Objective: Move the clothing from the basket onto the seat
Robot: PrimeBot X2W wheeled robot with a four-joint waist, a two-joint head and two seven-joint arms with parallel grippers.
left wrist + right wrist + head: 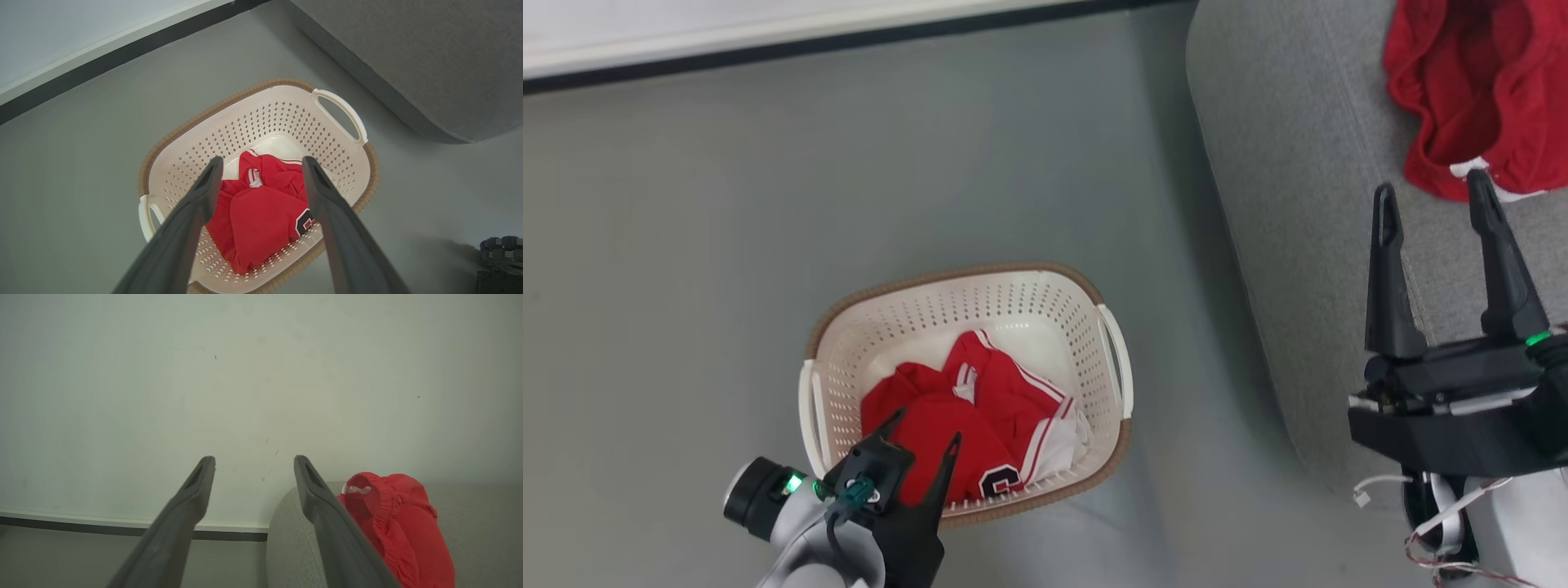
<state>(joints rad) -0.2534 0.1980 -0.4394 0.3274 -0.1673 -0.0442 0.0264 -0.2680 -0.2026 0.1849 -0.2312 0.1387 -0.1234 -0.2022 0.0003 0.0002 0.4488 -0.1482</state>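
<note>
Red clothing (980, 425) with white stripes and a dark letter lies crumpled in the cream basket (1029, 306) on the floor. My left gripper (925, 426) hovers open above the basket's near edge; in the left wrist view its fingers (212, 179) frame the clothing (265, 212) in the basket (286, 118), with nothing held. Another red garment (1474, 90) lies on the grey seat (1298, 163) at the upper right. My right gripper (1431, 189) stands open above the seat, just short of that garment (398, 522), empty.
Grey floor (727, 245) surrounds the basket. A white wall with a dark baseboard (768, 49) runs along the far side. The seat's rounded edge (408, 106) stands to the right of the basket. Loose cables (1437, 523) hang under my right arm.
</note>
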